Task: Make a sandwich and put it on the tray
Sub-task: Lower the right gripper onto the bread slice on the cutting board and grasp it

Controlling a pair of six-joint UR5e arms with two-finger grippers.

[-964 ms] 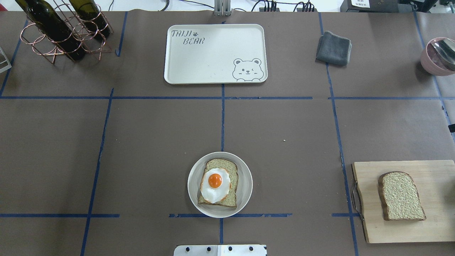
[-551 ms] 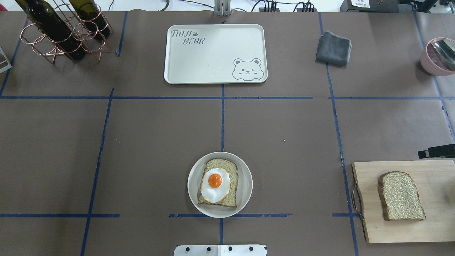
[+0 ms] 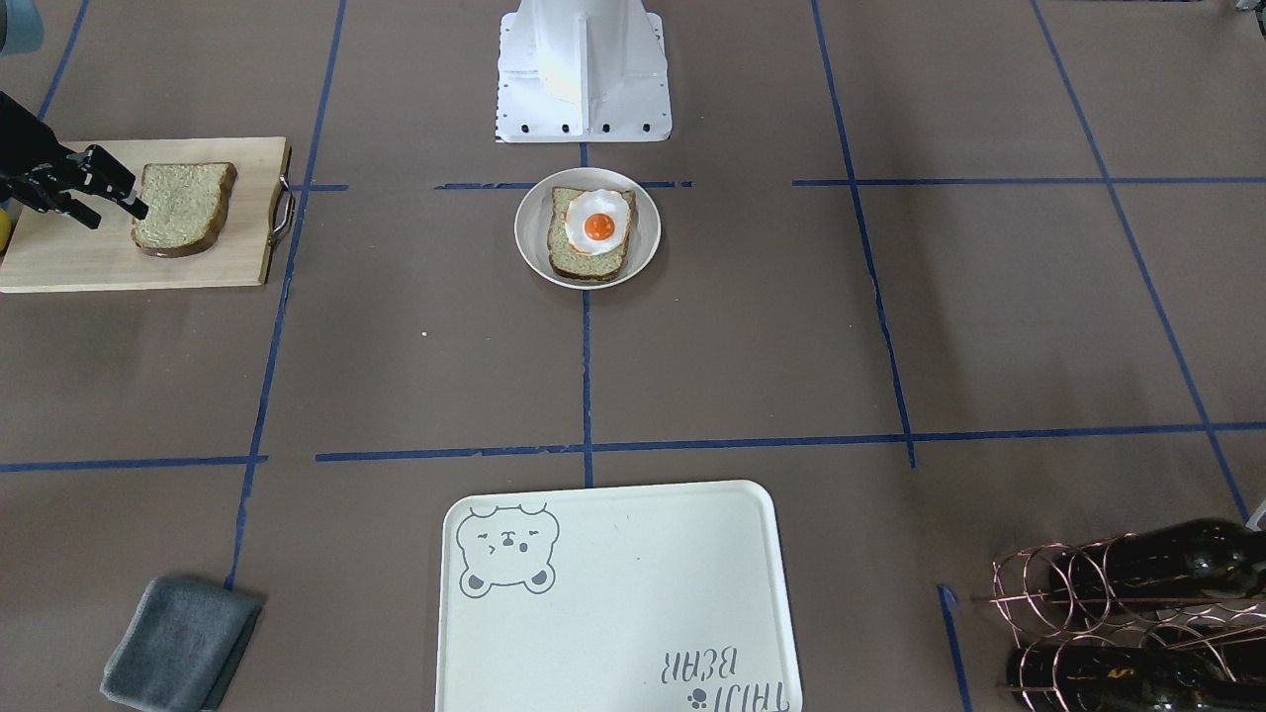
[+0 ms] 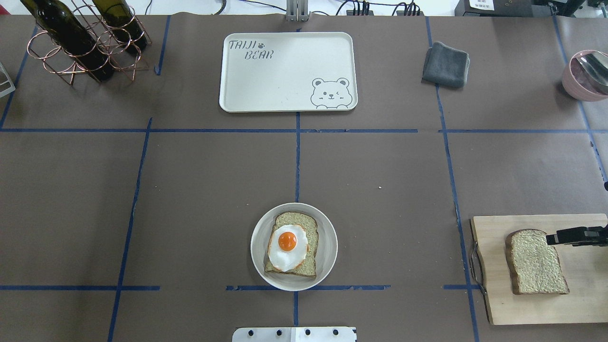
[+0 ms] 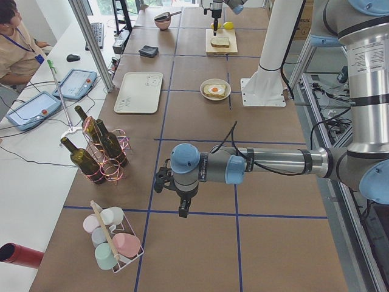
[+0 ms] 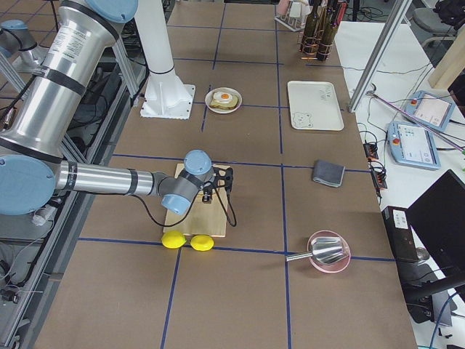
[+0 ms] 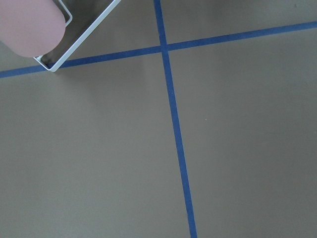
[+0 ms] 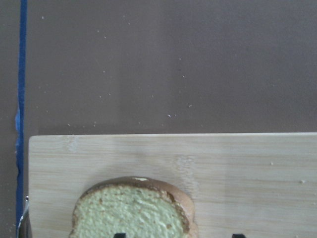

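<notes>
One bread slice [image 4: 304,225] lies on a small round white plate [image 4: 329,240] with the fried egg [image 4: 287,247] on top. The second bread slice [image 4: 536,261] lies on the wooden cutting board [image 4: 494,304]. My right gripper [image 4: 565,236] is open and empty above the board, at that slice's rounded far corner. In the right wrist view the slice [image 8: 131,210] shows with one fingertip [image 8: 118,235] over it and the other beside it. The cream tray [image 4: 288,71] is empty. My left gripper [image 5: 182,210] shows only in the exterior left view; it is open.
A grey cloth [image 4: 445,64] lies right of the tray. A copper rack with wine bottles [image 4: 85,40] stands at the back left. A pink bowl with a metal scoop [image 4: 586,76] sits at the right edge. Two lemons [image 6: 187,241] lie by the board.
My right gripper has come in from the table's right edge and moved nearer and leftward, over the cutting board up to the second slice. Nothing else moved.
</notes>
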